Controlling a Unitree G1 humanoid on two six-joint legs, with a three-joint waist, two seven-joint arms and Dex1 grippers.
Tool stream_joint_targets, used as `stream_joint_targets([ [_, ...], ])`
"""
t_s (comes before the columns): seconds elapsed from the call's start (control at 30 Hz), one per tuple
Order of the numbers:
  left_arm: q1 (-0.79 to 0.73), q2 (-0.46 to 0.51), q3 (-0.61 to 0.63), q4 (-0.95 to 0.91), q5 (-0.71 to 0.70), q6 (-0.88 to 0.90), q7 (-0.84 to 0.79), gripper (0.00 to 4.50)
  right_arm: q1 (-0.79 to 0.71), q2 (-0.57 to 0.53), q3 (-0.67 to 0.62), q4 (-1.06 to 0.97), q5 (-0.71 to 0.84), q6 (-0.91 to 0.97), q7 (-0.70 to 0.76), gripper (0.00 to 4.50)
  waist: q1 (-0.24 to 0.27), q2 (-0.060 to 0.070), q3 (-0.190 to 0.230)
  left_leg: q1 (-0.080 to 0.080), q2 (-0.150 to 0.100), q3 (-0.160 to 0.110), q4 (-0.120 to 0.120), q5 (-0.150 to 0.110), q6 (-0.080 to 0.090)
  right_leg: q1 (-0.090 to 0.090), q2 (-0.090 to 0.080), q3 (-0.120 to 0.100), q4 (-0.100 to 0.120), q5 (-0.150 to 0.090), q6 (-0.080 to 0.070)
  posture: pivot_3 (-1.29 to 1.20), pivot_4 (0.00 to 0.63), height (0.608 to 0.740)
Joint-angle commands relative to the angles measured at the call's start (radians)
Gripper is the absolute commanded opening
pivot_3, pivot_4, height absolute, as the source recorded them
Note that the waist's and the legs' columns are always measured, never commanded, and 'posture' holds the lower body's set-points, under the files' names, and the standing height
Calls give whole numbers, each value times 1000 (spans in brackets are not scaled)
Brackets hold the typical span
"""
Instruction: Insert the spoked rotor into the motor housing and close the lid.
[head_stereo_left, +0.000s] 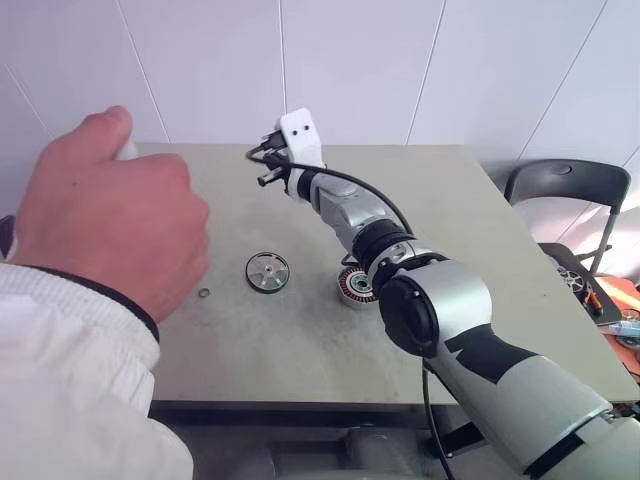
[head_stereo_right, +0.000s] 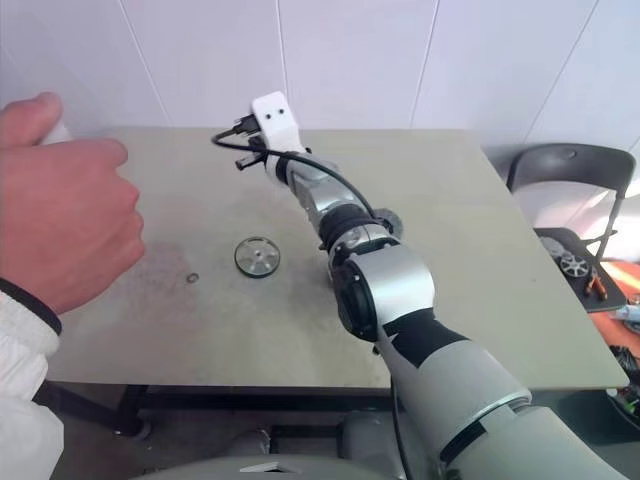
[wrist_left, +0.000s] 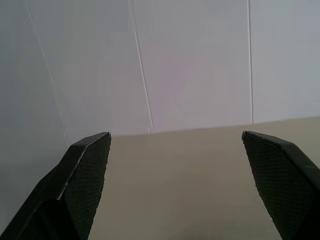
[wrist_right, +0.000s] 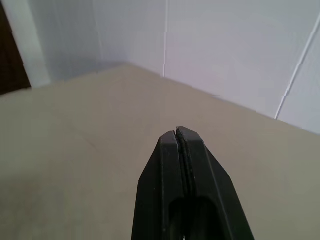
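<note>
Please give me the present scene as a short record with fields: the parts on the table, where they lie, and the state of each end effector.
rotor: flat on the table, near the middle
housing: on the table beside the rotor, apart from it, partly hidden by the right arm
small ring: alone on the table, on the rotor's other side
left end effector: open, empty
right end effector: shut, empty, above the table
person's hand: closed fist near the camera, at the table's left edge

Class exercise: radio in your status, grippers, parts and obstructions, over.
Left gripper jaws wide, empty; right gripper shut, empty, above table. Spoked rotor and motor housing apart on table. Person's hand raised on the left.
</note>
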Motion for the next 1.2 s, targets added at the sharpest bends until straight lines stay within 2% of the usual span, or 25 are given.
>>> stream_joint_targets([
  [0.03,25,-30,9,-83,-6,13,37,4447,-34,6,30,-22,-25,-24,22,0,-3,-5,1,0,0,0,0,0,0,0,0,0,0,0,0,0,0,740],
  [0.2,64,-103,-30,-145,17,8,76,4447,-27,26,54,-25,-34,-29,53,0,-3,-15,2,-2,1,-2,1,0,0,-1,0,-2,0,0,-1,0,0,740],
  [0.5,72,-121,-30,-179,25,-6,102,4447,-17,21,75,-26,-36,-37,76,0,-3,-16,2,-4,4,-6,1,0,0,-1,3,-7,0,0,-5,0,0,740],
  [0.67,121,-152,-45,-224,51,-12,113,4447,-11,21,96,-26,-54,-49,89,0,-3,-19,2,-10,13,-11,2,0,-1,-6,13,-11,0,2,-15,0,0,740],
  [0.9,161,-190,-46,-250,41,-12,109,4447,-6,22,106,-24,-61,-49,98,0,-2,-19,2,-13,17,-19,3,0,-1,-10,15,-23,2,3,-23,0,0,740],
  [1.07,80,-174,-77,-194,15,2,113,4447,-13,42,33,-26,17,-23,123,0,0,-14,4,-13,16,-18,4,0,-1,-5,13,-24,-2,3,-23,0,0,740],
  [1.1,53,-157,-97,-175,14,14,99,4447,-23,42,42,-27,4,-34,89,0,2,-11,5,-13,16,-18,4,0,-1,-4,13,-24,-3,3,-23,0,0,740],
  [1.13,19,-134,-122,-147,20,23,83,4447,-35,39,59,-29,-17,-59,48,0,3,-9,6,-12,15,-18,4,0,-1,-3,12,-24,-4,3,-23,0,0,740],
  [1.2,-93,-96,-159,-70,-1,4,34,4447,-80,51,63,-40,-8,-91,90,0,8,-6,9,-12,14,-18,4,0,-1,-3,12,-24,-5,3,-23,0,0,740],
])
